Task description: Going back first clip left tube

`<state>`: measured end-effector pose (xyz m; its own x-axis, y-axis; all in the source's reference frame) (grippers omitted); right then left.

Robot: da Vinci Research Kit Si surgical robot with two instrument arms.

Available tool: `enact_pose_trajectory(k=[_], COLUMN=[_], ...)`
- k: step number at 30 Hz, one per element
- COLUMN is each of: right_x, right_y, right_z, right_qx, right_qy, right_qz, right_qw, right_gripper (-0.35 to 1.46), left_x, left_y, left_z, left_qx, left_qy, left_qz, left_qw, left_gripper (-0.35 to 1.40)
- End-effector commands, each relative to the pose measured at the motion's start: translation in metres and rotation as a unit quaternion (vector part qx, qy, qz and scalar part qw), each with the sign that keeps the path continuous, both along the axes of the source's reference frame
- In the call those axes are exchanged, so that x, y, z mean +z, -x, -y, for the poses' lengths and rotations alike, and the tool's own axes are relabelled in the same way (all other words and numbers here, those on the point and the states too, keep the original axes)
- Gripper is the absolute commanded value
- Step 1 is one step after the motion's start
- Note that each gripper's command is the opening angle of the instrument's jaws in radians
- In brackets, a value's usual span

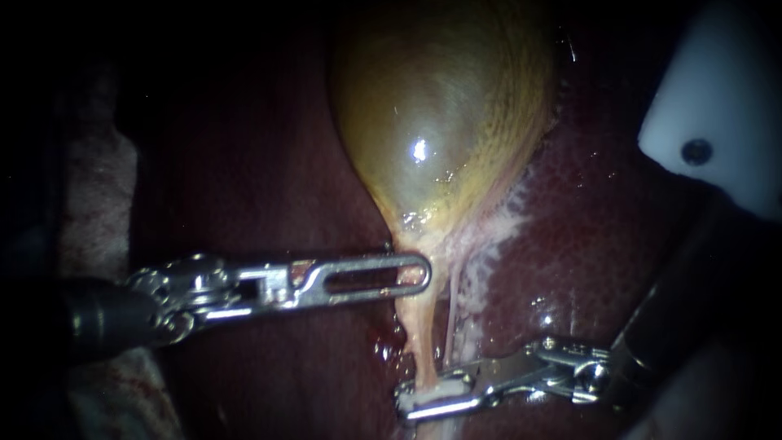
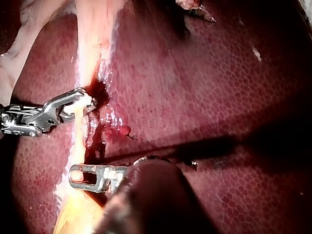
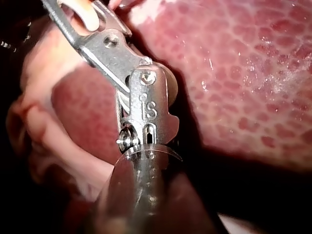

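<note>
Jaws of the right instrument point(image 1: 405, 405) clamp the white clip point(image 1: 436, 393) around the left tube point(image 1: 417, 346), nearer than the gallbladder point(image 1: 440, 106); left instrument point(image 1: 422, 274) jaws pinch the gallbladder's neck, likely keeping that tube taut.

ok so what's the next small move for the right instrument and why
Probably release and ease the right instrument straight back along its shaft. It looks closed on the white clip, which sits across the left tube below the gallbladder. Backing out along its own line should avoid dragging the clip or the tube.
</note>
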<state>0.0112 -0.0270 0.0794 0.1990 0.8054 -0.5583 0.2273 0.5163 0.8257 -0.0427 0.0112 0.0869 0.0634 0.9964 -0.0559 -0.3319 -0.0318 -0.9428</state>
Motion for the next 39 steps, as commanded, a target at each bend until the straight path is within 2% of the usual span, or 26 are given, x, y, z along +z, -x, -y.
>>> enact_pose_trajectory(k=[1, 10, 18, 23, 32, 39], right_x=[0.0001, 0.0002, 0.0001, 0.0001, -0.0003, -0.0016], right_y=[0.0, 0.0001, 0.0, 0.0, 0.0003, 0.002], right_z=[0.0, -0.0002, -0.0008, -0.0013, -0.0023, -0.0035], right_qx=[-0.001, -0.013, -0.017, -0.011, -0.003, 0.005], right_qy=[0.003, 0.047, 0.101, 0.136, 0.161, 0.182], right_qz=[0.001, 0.005, 0.001, -0.002, -0.005, -0.004], right_qw=[1.0, 0.9988, 0.9947, 0.9907, 0.9869, 0.9833], right_gripper=[0.16, 0.23, 0.31, 0.36, 0.38, 0.38], left_x=[0.0, 0.0, 0.0, 0.0001, 0.0001, 0.0001], left_y=[0.0, 0.0, 0.0, 0.0, 0.0, 0.0], left_z=[0.0, 0.0, 0.0, 0.0, 0.0, 0.0], left_qx=[0.0, 0.0, 0.0, 0.0, 0.0, 0.0], left_qy=[0.0, 0.0, 0.0, 0.0, 0.0, 0.0], left_qz=[0.0, 0.0, 0.0, 0.0, 0.0, 0.0], left_qw=[1.0, 1.0, 1.0, 1.0, 1.0, 1.0], left_gripper=[-0.35, -0.35, -0.35, -0.35, -0.35, -0.35])
